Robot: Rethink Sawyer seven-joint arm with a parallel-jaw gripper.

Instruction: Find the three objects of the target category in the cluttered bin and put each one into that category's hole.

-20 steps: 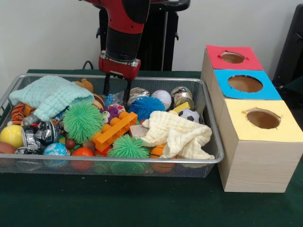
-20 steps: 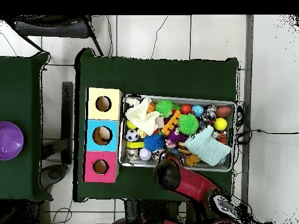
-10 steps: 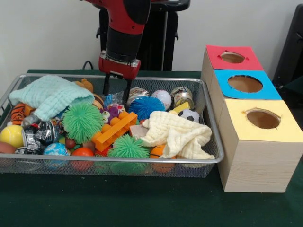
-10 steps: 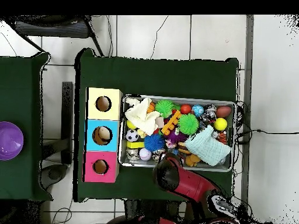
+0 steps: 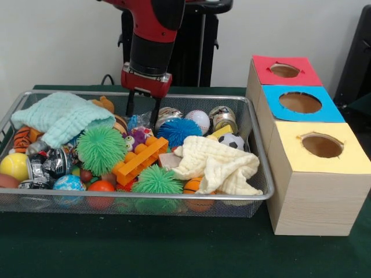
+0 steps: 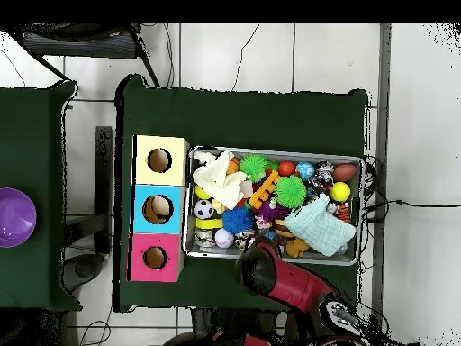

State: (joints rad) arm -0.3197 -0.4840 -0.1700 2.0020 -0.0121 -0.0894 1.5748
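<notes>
A wire mesh bin (image 5: 174,196) holds a heap of toys. My gripper (image 5: 142,114) hangs open over the bin's back edge, with nothing between its fingers. Just below it lie a purple plush toy (image 5: 137,138) and an orange brick toy (image 5: 141,160). A blue spiky ball (image 5: 178,131) lies to its right, and green spiky balls (image 5: 101,149) (image 5: 156,180) sit nearer the front. A wooden box has a red hole (image 5: 284,70), a blue hole (image 5: 299,102) and a yellow hole (image 5: 322,145). In the overhead view my arm (image 6: 263,270) covers the gripper at the bin (image 6: 270,150).
A mint cloth (image 5: 61,117) covers the bin's left back and a cream cloth (image 5: 217,165) its right front. A soccer ball (image 5: 231,141), a white ball (image 5: 199,120), tins (image 5: 223,118) and small balls fill the gaps. A purple bowl (image 6: 13,216) sits on a side table.
My gripper has stayed still above the toys and stayed open. Nothing in the bin has moved.
</notes>
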